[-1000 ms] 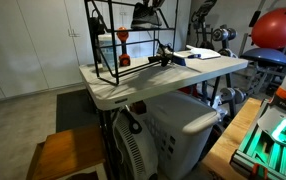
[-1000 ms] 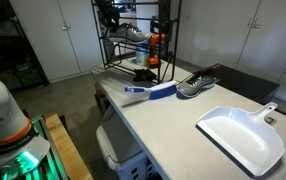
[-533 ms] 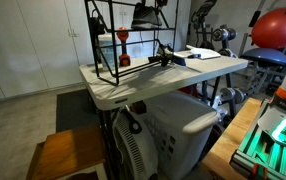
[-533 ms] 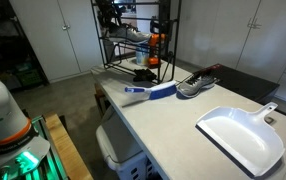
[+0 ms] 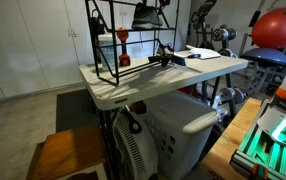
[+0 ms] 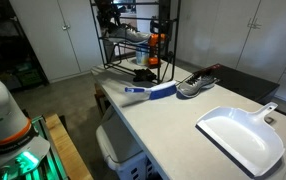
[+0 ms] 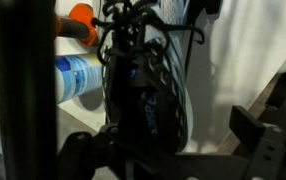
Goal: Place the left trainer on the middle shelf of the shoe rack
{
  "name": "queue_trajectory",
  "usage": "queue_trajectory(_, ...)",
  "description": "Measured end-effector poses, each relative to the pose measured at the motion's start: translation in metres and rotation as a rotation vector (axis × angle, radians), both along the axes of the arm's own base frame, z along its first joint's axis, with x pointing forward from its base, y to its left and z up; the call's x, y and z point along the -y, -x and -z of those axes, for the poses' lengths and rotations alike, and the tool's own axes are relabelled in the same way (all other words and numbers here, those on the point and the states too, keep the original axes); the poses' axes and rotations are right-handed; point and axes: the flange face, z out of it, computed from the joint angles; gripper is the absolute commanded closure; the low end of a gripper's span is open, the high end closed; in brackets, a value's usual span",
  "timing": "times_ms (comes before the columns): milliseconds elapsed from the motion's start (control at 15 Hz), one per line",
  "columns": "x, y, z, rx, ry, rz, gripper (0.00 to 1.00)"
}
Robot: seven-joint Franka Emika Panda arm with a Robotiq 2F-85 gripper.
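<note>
The gripper's opened since a moment ago. gripper (image 7: 168, 140) is spread wide inside the shoe rack (image 6: 168, 45), left trainer (image 7: 148, 85) sitting on the rack's middle shelf (image 6: 121, 41), blue-and-white bottle (image 7: 78, 78) and orange thing (image 7: 80, 25) deeper in.

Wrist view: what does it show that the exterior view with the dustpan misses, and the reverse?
Only the wrist view: the "asics" lettering inside the left trainer. Only the exterior view: the dustpan, a blue brush and a second trainer on the table. Both: the left trainer, the shoe rack and an orange object.
</note>
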Motion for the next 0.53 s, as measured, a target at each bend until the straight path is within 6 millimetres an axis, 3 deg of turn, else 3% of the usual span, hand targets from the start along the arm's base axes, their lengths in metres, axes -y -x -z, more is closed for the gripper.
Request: queue_trajectory(533,-0.0011,-0.0023,0.0025,0.005,0.004,-0.119,0.0)
